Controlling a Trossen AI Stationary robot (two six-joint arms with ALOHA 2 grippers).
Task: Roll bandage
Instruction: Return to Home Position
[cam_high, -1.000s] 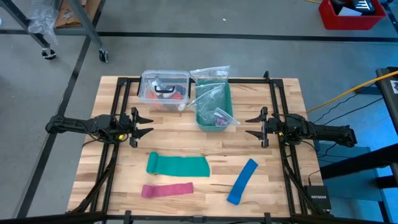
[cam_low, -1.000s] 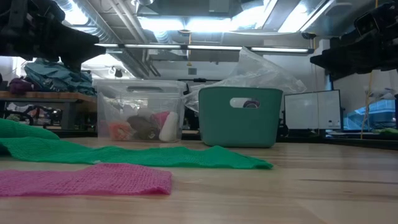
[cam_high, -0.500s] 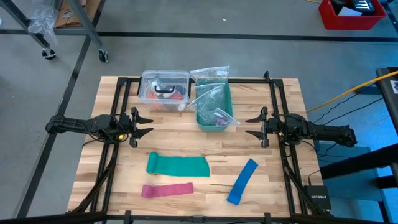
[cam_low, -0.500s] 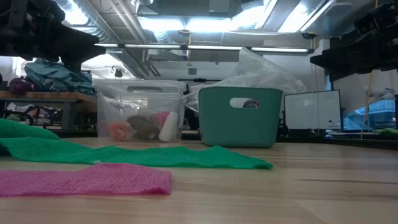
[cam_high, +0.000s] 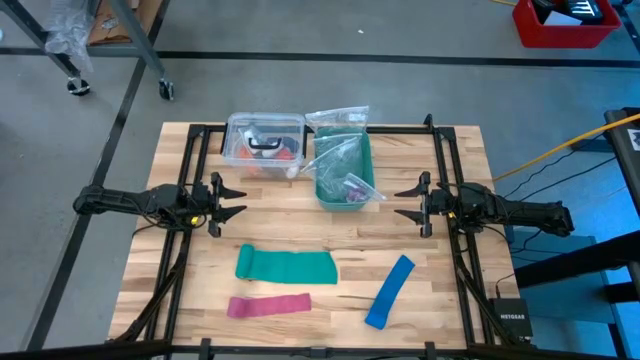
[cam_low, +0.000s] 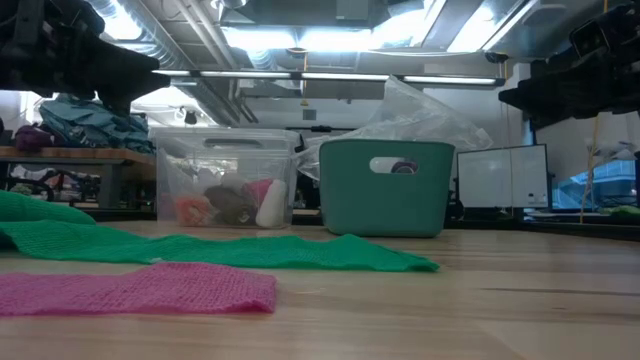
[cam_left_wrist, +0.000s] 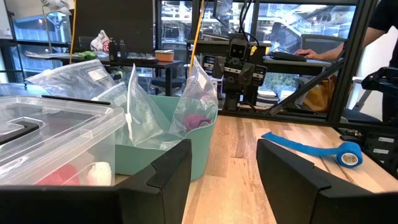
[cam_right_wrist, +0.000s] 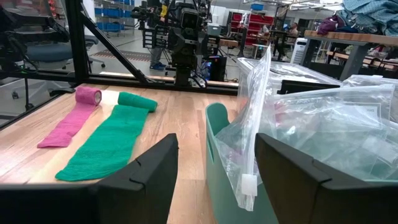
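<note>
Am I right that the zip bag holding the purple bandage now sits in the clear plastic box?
Not quite: the zip bag holding the purple bandage sits in the green bin, as the high view shows.

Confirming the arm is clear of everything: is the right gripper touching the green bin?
Apart. The high view shows a strip of bare table between the open right gripper and the green bin.

The bandage (cam_high: 353, 187), a small purple roll, sits inside a clear bag (cam_high: 338, 126) in the green bin (cam_high: 320, 178).
</note>
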